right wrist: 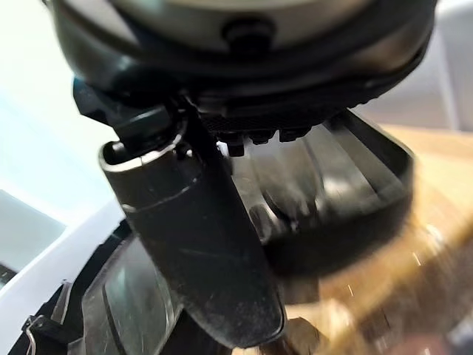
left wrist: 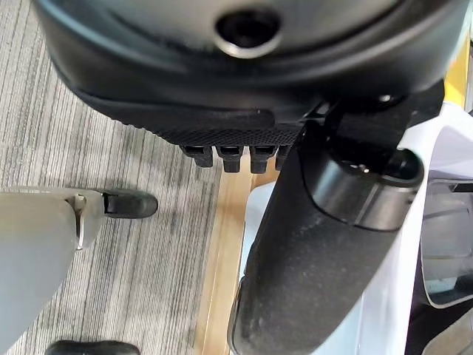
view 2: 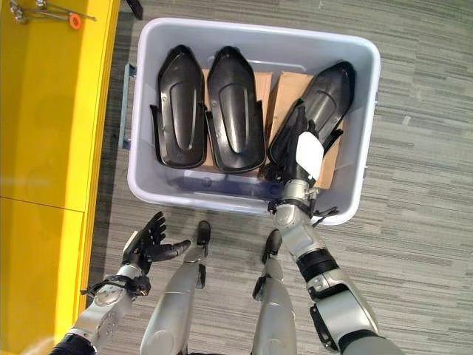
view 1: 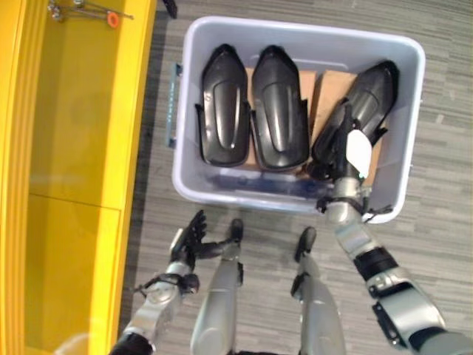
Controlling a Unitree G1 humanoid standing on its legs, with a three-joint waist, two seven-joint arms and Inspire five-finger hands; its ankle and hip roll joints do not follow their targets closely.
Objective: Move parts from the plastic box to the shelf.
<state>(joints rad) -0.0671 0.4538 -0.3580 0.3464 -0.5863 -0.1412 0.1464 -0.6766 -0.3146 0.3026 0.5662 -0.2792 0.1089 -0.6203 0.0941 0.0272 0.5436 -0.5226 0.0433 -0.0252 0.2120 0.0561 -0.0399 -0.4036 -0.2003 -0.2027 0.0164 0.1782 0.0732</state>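
Starting left of plastic box [view 1: 194, 185]: yellow shelf [view 1: 74, 148]; your left hand [view 1: 189, 238] hovers below box's near wall, fingers spread, empty. Inside box, two black parts [view 1: 251, 107] lie flat. Your right hand [view 2: 298, 144] reaches onto tilted third part [view 2: 325, 100]; grip unclear.

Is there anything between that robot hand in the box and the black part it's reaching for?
Nothing visible. The right robot hand is already down on the rightmost black part inside the plastic box.

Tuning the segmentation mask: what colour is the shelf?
Bright yellow shelf, clearest in the left eye view.
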